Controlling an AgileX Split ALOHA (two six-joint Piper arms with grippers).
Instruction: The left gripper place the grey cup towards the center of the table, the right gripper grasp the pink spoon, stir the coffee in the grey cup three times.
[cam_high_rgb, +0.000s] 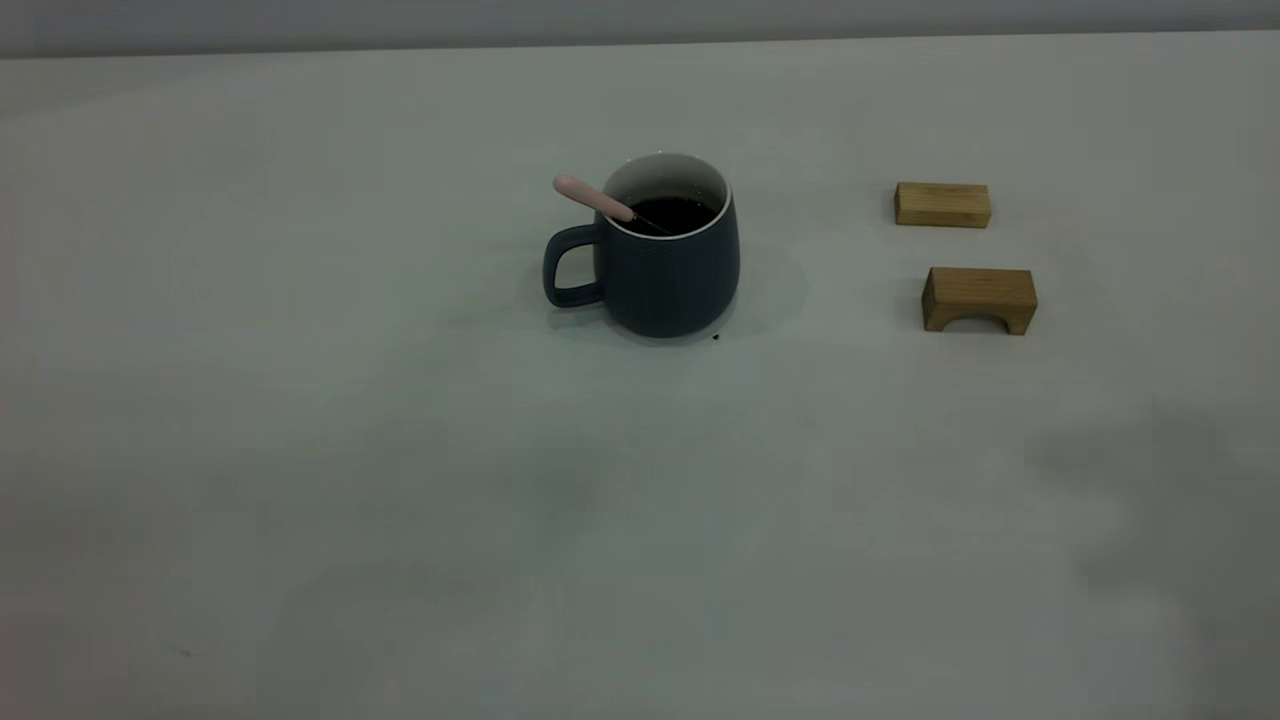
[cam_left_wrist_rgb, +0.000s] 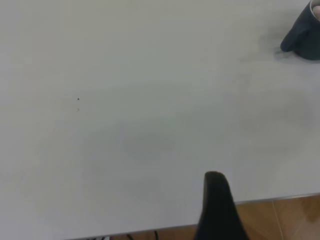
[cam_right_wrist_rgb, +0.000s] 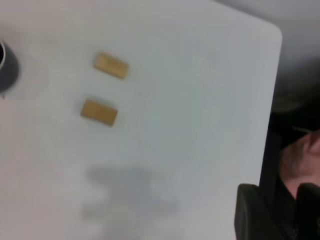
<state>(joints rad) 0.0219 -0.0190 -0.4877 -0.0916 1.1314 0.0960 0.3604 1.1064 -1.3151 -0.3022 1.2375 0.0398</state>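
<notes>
Ext cam faces table (cam_high_rgb: 400, 500) from above at a slant; wrist cams look down, sharing it.

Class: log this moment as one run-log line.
grey cup: table centre | pink spoon: in coffee, leaning on rim | grippers: off cup | blocks: right

One grey cup (cam_high_rgb: 668, 270), one pink spoon (cam_high_rgb: 597, 200), two wooden blocks (cam_high_rgb: 942, 205).

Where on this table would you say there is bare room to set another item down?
The table is bare left of the grey cup, across the whole near side, and between the cup and the two wooden blocks. The only crowded spot is the gap between the blocks at the right.
</notes>
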